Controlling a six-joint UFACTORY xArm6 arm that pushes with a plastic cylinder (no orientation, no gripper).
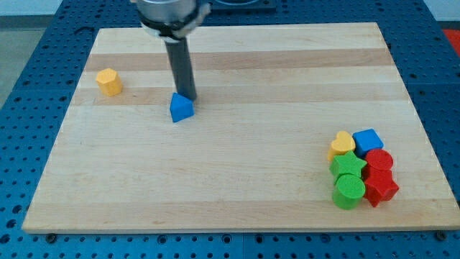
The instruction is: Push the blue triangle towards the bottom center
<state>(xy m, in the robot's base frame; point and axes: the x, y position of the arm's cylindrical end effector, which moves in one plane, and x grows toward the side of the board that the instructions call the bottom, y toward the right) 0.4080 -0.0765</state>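
Note:
The blue triangle [181,108] lies on the wooden board [230,180] at the upper left of centre. My dark rod comes down from the view's top, and my tip [187,96] sits right at the triangle's upper right edge, touching or nearly touching it.
A yellow hexagon block [109,82] lies at the view's left. A cluster sits at the lower right: a yellow heart [342,144], a blue cube [368,139], a green star [348,167], a green cylinder [348,191], a red cylinder [379,161] and a red star [381,188].

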